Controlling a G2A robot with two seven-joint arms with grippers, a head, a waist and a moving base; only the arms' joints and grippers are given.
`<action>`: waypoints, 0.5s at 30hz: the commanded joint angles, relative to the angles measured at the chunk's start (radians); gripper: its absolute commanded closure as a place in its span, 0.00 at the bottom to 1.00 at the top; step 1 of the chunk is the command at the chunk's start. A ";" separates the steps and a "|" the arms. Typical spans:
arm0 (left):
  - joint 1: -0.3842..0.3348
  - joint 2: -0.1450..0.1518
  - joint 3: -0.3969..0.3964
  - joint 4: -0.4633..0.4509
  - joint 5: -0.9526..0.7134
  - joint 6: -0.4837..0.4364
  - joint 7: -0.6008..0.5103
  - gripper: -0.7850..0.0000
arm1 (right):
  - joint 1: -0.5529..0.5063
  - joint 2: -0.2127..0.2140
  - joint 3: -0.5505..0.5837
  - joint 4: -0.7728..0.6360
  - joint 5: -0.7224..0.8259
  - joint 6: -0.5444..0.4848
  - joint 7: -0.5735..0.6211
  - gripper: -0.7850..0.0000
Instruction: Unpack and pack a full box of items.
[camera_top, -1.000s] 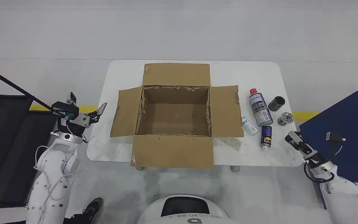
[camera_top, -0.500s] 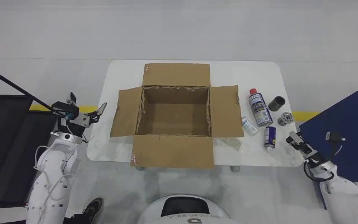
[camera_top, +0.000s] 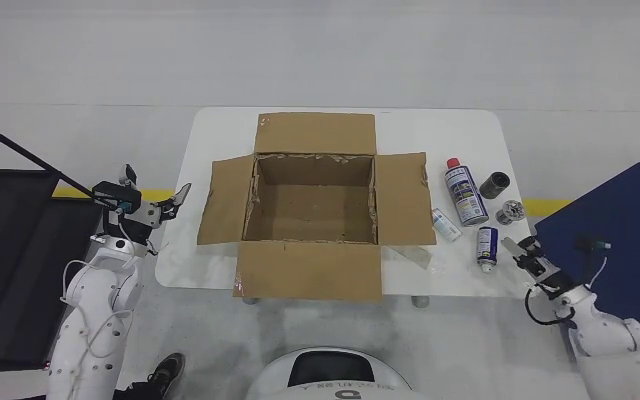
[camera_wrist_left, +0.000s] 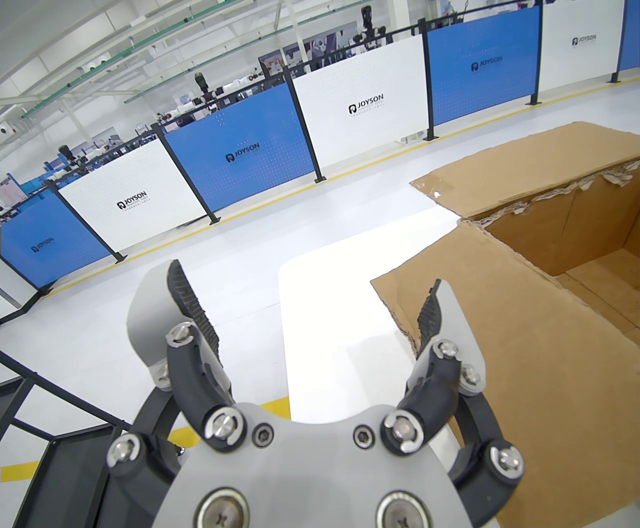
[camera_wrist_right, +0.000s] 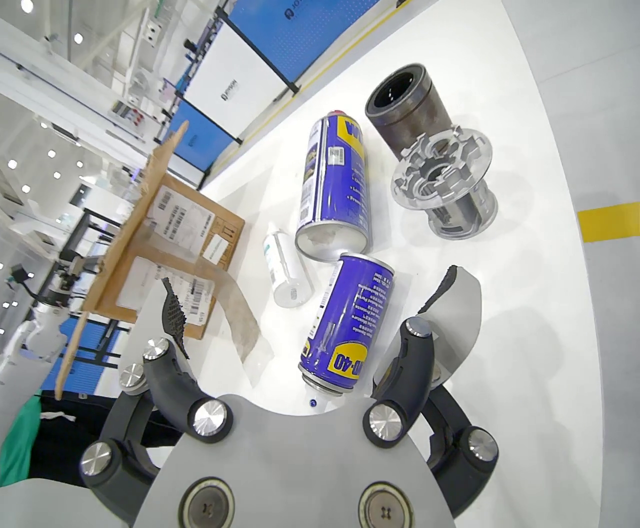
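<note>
Small can shifted rightward — beside large can, bottle | right gripper splayed

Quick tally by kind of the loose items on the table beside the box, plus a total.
Spray cans: 2, large can and small can
Plastic bottle: 1
Metal parts: 2, dark sleeve and silver hub
Total: 5

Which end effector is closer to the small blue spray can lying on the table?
Right. The right end effector sits open just beside the small spray can; the left end effector is beyond the cardboard box, off the table's opposite side.
</note>
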 joint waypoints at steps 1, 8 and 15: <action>0.000 0.000 0.000 0.000 0.000 0.000 0.000 0.00 | -0.021 -0.007 -0.008 -0.050 -0.094 0.097 -0.073 0.18; 0.000 0.000 0.000 0.000 0.000 0.000 0.000 0.00 | -0.092 -0.031 -0.063 -0.202 -0.343 0.375 -0.245 0.28; 0.000 0.000 0.000 0.000 0.000 0.000 0.000 0.00 | -0.126 -0.045 -0.093 -0.250 -0.480 0.503 -0.327 0.24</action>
